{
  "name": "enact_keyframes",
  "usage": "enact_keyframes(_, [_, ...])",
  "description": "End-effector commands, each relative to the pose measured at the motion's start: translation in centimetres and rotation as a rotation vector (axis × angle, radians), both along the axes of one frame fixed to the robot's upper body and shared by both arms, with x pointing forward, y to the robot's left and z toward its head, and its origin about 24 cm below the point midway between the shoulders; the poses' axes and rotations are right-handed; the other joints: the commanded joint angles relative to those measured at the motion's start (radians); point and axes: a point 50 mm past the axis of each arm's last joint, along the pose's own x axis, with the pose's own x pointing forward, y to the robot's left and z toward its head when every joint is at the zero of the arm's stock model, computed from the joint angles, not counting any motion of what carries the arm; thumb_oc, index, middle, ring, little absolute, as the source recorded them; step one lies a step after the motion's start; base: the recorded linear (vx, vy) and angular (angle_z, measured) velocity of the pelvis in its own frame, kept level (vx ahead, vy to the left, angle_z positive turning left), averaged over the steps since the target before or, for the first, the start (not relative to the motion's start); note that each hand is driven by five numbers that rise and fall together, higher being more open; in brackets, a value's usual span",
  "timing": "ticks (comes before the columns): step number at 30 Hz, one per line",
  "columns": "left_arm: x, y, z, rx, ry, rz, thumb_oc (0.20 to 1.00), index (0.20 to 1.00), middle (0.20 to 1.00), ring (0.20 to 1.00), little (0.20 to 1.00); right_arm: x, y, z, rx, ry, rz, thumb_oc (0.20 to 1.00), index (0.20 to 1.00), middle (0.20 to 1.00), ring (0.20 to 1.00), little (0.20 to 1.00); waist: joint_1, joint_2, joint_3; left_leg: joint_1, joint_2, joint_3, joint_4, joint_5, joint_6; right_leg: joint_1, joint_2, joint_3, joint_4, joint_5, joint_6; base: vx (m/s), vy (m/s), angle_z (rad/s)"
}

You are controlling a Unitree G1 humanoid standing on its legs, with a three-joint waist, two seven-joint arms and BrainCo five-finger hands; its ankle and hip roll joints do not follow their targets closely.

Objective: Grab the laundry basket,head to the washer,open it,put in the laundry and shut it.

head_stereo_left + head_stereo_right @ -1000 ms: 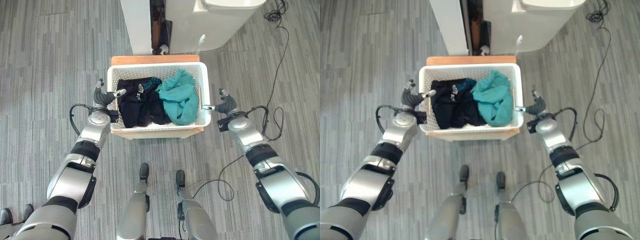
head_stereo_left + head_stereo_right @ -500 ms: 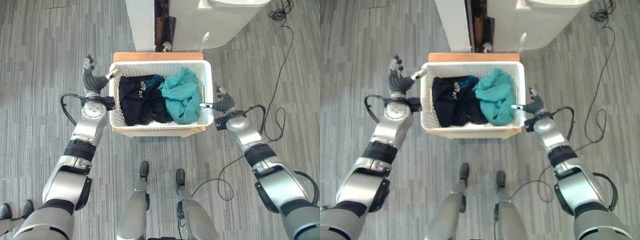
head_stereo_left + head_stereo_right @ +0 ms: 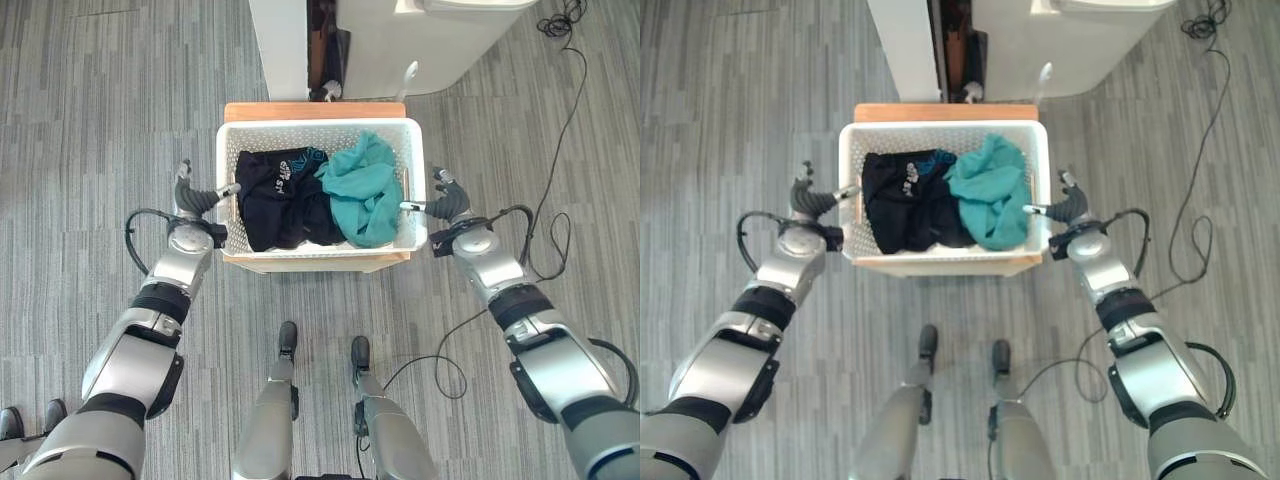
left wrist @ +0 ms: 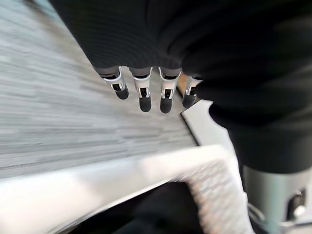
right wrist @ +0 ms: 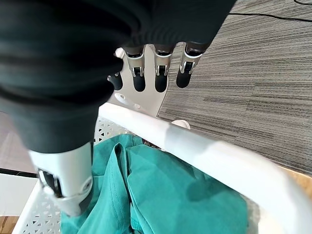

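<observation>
A tall white appliance, probably the washer (image 3: 420,40), is standing on the grey striped carpet floor (image 3: 90,110) just beyond a low wooden stand (image 3: 315,110). The white perforated plastic laundry basket (image 3: 318,128) is sitting on that stand, covering nearly all of its top, with only the far and near wooden edges showing.

Inside the basket, a crumpled black garment (image 3: 280,200) is lying toward the left wall and a bunched teal cloth (image 3: 362,190) toward the right wall.

The left hand (image 3: 195,200) is hanging just beside the basket's left rim, fingers (image 4: 141,95) straight and side by side, holding nothing. The right hand (image 3: 445,200) is sitting at the right rim, thumb reaching over it, fingers (image 5: 158,73) extended outside the wall, not yet closed.

The basket is likely light and stiff but slightly flexible; the soft load may be shifting when tilted. Gripping both side rims at mid-length should be keeping it level.
</observation>
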Motion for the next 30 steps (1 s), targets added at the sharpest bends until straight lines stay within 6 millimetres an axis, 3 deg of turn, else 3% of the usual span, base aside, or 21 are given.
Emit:
enact_keyframes(1, [1.4,-1.5,2.6,-0.064,-0.034,-0.061,1.0,1.0,1.0,1.0,1.0,0.6,-0.2,3.8,0.033,-0.14,-0.002,1.0,1.0,1.0,1.0,1.0,0.006,-0.002,-0.011,-0.044,0.017,0.008,0.104,-0.086,-0.006,-0.094,-0.107,-0.023,0.11,-0.011,0.032,0.0,0.0,0.0])
enact_keyframes(13, [2.2,-2.3,4.0,0.027,-0.007,-0.077,1.0,1.0,1.0,1.0,1.0,1.4,0.4,4.8,0.024,-0.121,-0.003,1.0,1.0,1.0,1.0,1.0,0.001,0.002,0.018,-0.068,0.016,0.009,0.097,-0.07,-0.009,-0.123,-0.106,-0.029,0.111,-0.002,0.033,0.0,0.0,0.0])
enact_keyframes(27, [3.0,-2.5,6.0,0.148,0.045,-0.092,1.0,1.0,1.0,1.0,1.0,2.6,2.9,7.2,-0.034,-0.115,0.035,1.0,1.0,1.0,1.0,1.0,-0.008,0.008,0.036,-0.116,0.015,0.018,0.07,-0.038,-0.015,-0.184,-0.104,-0.039,0.12,0.012,0.036,0.0,0.003,0.03])
enact_keyframes(28, [3.1,-2.5,6.1,0.155,0.052,-0.095,0.586,0.586,0.586,0.586,0.586,2.7,3.0,7.2,-0.039,-0.104,0.036,1.0,1.0,1.0,1.0,1.0,-0.009,0.008,0.036,-0.118,0.015,0.019,0.069,-0.037,-0.015,-0.186,-0.104,-0.039,0.119,0.014,0.036,0.0,0.0,0.0])
enact_keyframes(29, [3.1,-2.5,6.2,0.155,0.051,-0.094,0.586,0.586,0.586,0.586,0.586,2.7,3.0,7.2,-0.039,-0.105,0.036,1.0,1.0,1.0,1.0,1.0,-0.009,0.007,0.036,-0.119,0.015,0.019,0.069,-0.037,-0.015,-0.187,-0.104,-0.039,0.119,0.015,0.036,0.0,0.0,0.0])
enact_keyframes(30, [3.1,-2.6,6.1,0.162,0.063,-0.102,0.2,0.2,0.2,0.2,0.2,2.7,3.2,7.1,-0.042,-0.094,0.044,1.0,1.0,1.0,1.0,1.0,-0.01,0.006,0.038,-0.121,0.014,0.02,0.07,-0.035,-0.015,-0.187,-0.104,-0.04,0.117,0.016,0.036,0.0,0.0,0.0])
